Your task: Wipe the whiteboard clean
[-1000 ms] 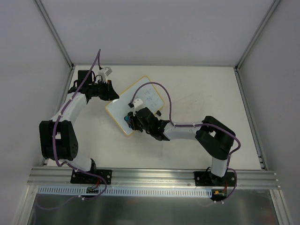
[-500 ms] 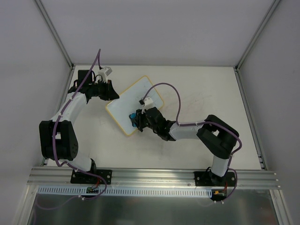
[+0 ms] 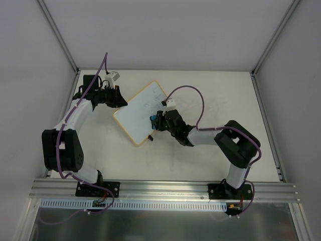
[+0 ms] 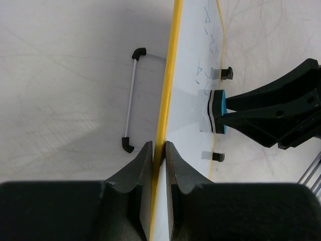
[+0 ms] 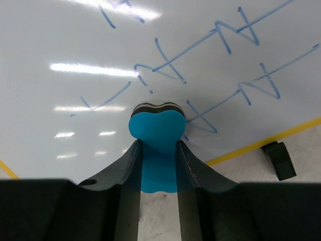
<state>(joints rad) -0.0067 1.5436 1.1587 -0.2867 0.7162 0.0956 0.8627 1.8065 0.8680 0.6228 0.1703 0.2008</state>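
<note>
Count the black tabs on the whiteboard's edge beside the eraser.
2. In the left wrist view, both sit on the whiteboard's rim at the image's right: one tab beyond the blue eraser, the other tab nearer the camera. None looks hidden.

whiteboard on table, centre-left, set at an angle | L gripper at its far-left edge, one finger each side of rim | eraser betw R gripper fingers, touching whiteboard face nr right edge | scribbles just beyond eraser | thin rod of whiteboard's stand behind board, L-gripper side
</note>
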